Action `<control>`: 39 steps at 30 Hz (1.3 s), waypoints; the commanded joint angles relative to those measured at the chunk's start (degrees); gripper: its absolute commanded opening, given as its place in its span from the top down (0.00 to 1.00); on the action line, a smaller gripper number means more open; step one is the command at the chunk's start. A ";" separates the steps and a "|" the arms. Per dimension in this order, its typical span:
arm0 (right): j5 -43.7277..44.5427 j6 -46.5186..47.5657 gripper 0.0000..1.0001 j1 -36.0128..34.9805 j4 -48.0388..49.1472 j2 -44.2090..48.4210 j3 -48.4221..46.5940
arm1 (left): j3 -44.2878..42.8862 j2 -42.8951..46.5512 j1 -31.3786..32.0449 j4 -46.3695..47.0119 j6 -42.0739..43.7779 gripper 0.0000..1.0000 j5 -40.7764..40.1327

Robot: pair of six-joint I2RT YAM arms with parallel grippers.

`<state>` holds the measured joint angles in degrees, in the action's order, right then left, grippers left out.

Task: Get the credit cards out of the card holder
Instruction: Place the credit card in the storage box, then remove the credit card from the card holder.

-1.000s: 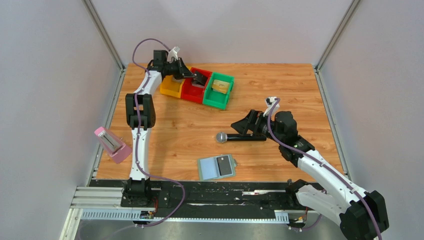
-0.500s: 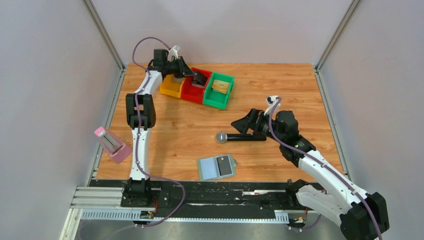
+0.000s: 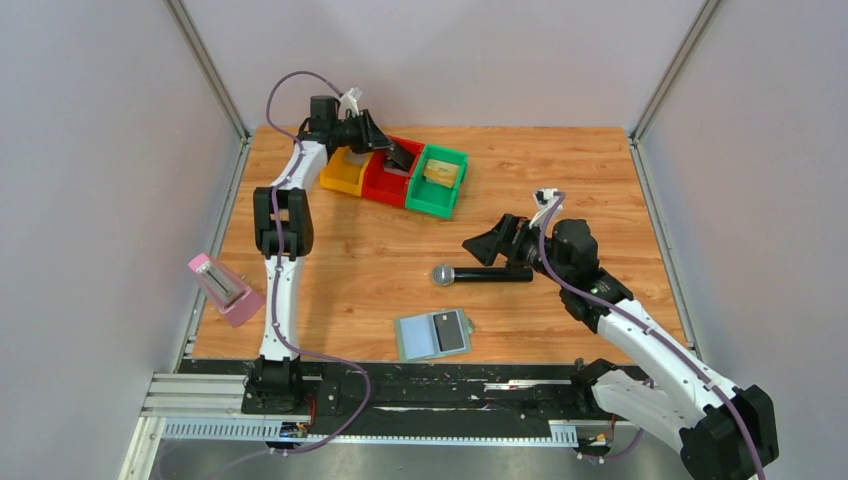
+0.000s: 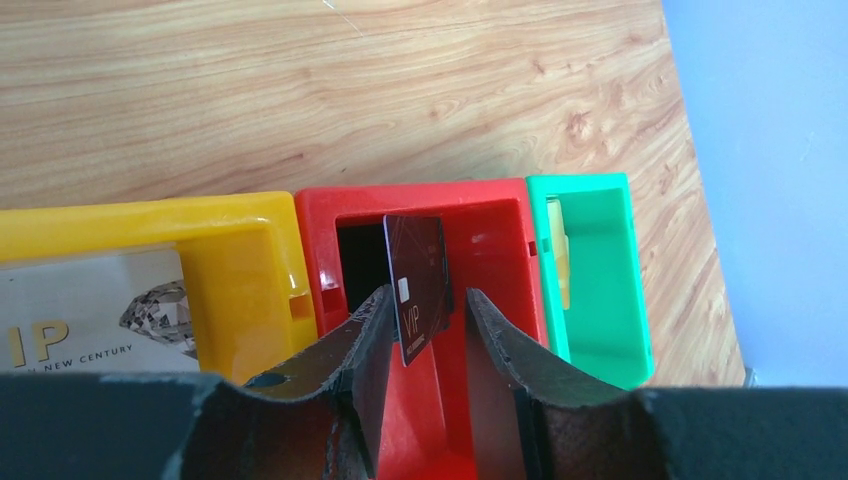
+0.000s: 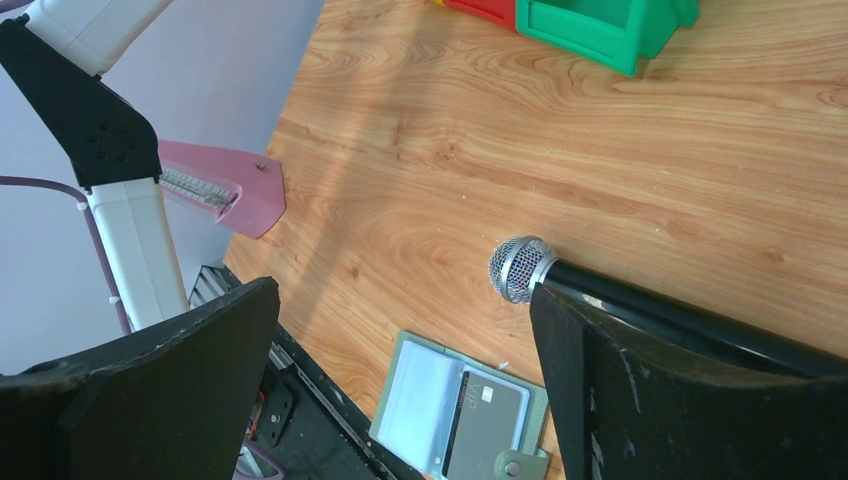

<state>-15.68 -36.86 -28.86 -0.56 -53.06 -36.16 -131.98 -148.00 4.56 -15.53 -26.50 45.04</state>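
A: Where is the card holder [image 3: 418, 338]?

B: It lies open and flat on the desk [image 3: 360, 260], at the near edge, between the two arm bases. A dark grey card [image 3: 451, 332] lies on its right panel; the left panel is pale.

A: And the other cards?

B: They are at the far side, at three bins which stand in one row, touching. A pale card [image 4: 90, 320] printed with "VIP" lies in the yellow bin [image 4: 230, 215]. A gold card [image 3: 441, 173] is in the green bin [image 3: 435, 207]. A maroon card [image 4: 418, 270] stands upright over the red bin [image 4: 410, 197], between the jaws of the left gripper [image 4: 428, 293].

A: Do the jaws grasp it?

B: No. The card lies against one finger, and a narrow gap shows before the other finger.

A: And the right gripper [image 5: 400, 290]?

B: Its jaws are released, spread wide, and they hold nothing. It hangs high over the middle of the desk. The black microphone [image 5: 520, 268] lies on the wood well below one finger [image 5: 640, 400]; they do not touch.
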 commanded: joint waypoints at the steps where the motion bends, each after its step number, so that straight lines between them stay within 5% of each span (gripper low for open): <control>1: 1.07 0.95 0.00 -0.32 1.22 0.24 -2.76 | -1.97 2.44 0.30 0.70 1.13 0.58 -2.65; 24: 3.75 -0.07 0.00 -0.32 -5.73 -2.89 -6.28 | -0.53 9.72 0.46 -1.19 1.56 0.46 -6.71; 30: 4.69 0.49 0.00 -0.32 -13.75 -5.12 -8.92 | 9.58 19.21 0.67 -3.58 -0.25 0.47 -6.24; 39: -1.90 -2.30 0.36 -0.82 -17.43 -1.58 -3.47 | 34.63 38.79 3.38 -6.26 -1.87 0.52 -6.67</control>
<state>-14.46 -37.04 -28.86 -16.25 -57.43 -41.95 -104.86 -118.24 5.69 -19.97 -28.05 39.00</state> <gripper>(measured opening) 0.710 0.486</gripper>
